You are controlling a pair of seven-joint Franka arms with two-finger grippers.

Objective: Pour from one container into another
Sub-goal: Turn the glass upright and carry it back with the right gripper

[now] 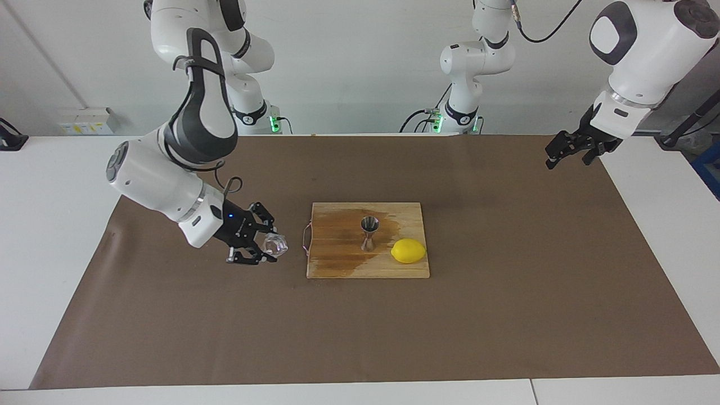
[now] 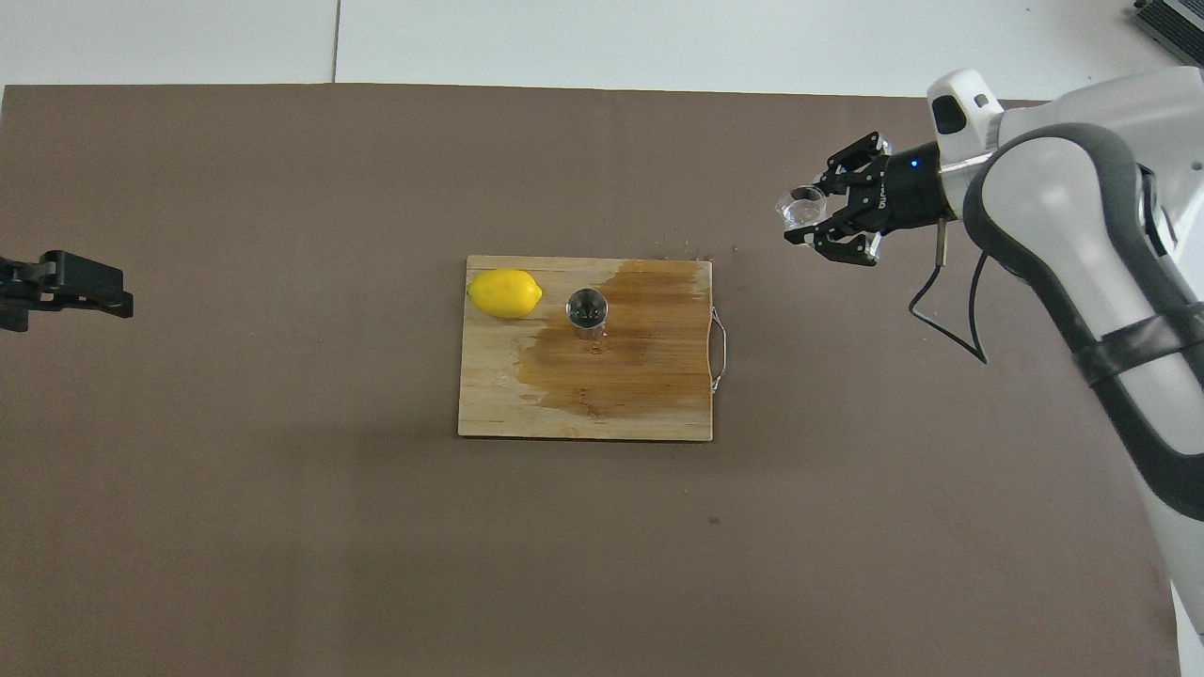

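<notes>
Glass cup (image 1: 276,243): clamped in right end effector (image 1: 260,243), over the mat beside the board (image 1: 337,264), clear of jigger (image 1: 369,232). Left end effector (image 1: 568,151) waits, wide.
</notes>
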